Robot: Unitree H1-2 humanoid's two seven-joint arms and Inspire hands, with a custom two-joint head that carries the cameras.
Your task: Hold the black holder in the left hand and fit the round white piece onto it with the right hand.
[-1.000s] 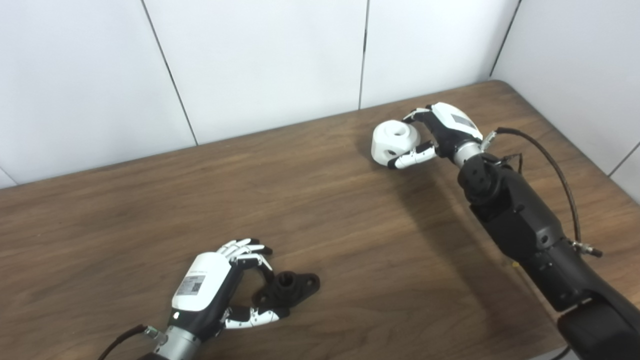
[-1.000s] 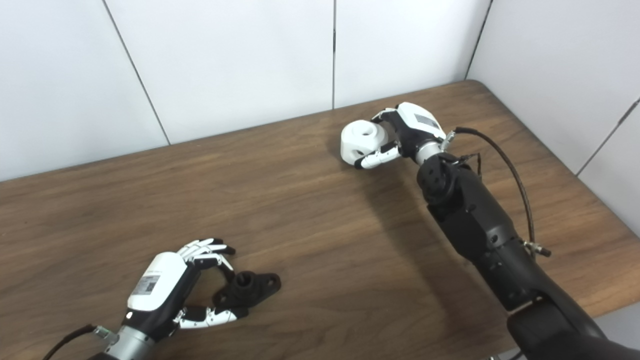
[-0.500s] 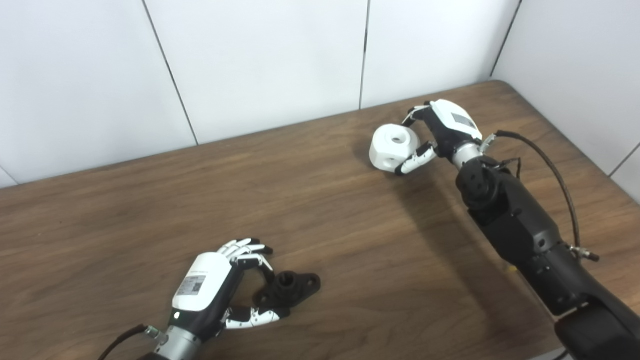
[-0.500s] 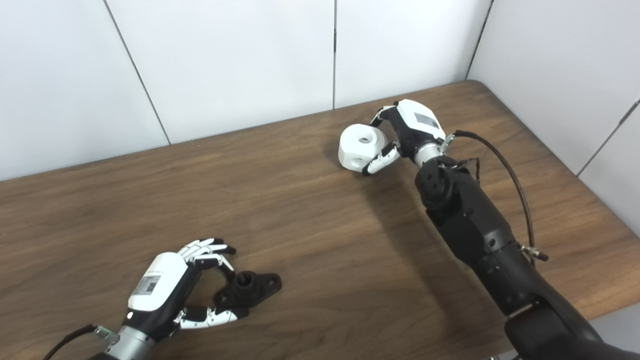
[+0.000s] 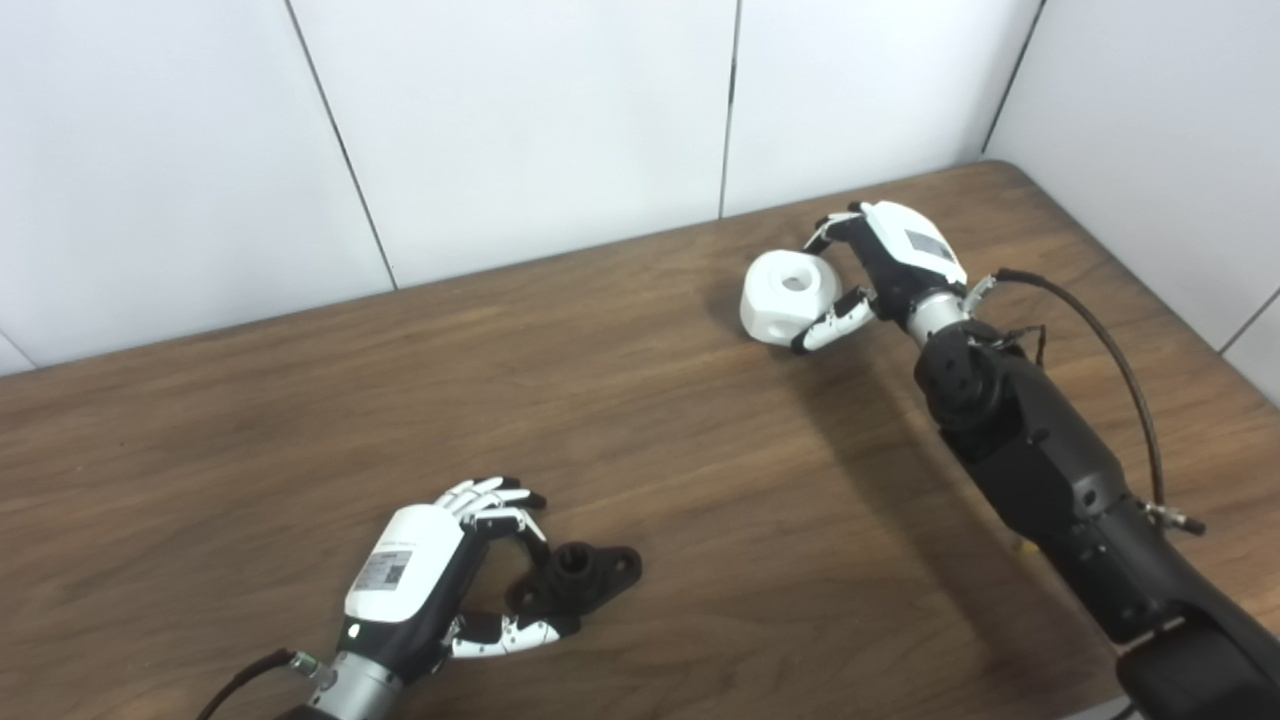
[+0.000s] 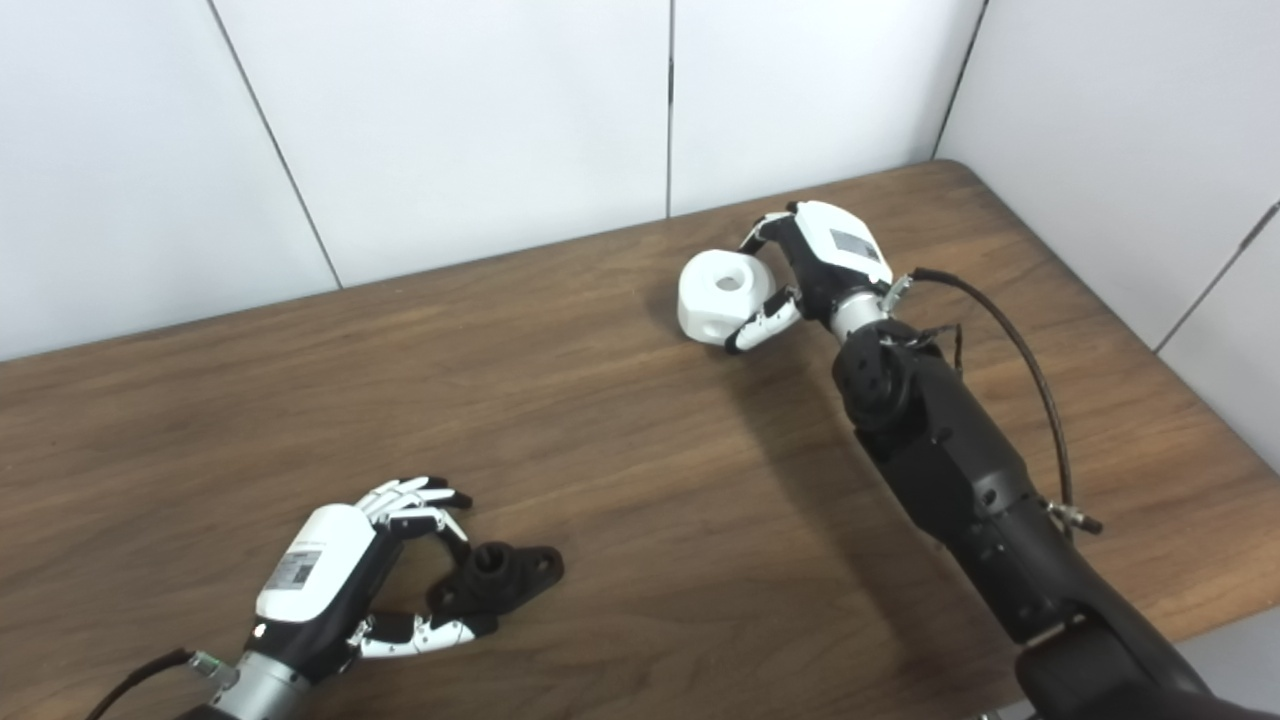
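Here the right hand [image 5: 880, 270] grasps the round white piece [image 5: 790, 295], tilted, near the far right of the tabletop [image 5: 300, 420]. The left hand [image 5: 430, 580] curls its fingers and thumb around the black holder [image 5: 585, 575] at the near edge. Both hands carry small printed labels, too small to read.

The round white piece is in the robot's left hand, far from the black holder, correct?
Not quite: the right hand grips the round white piece, as the left eye view shows. It is indeed far from the black holder.
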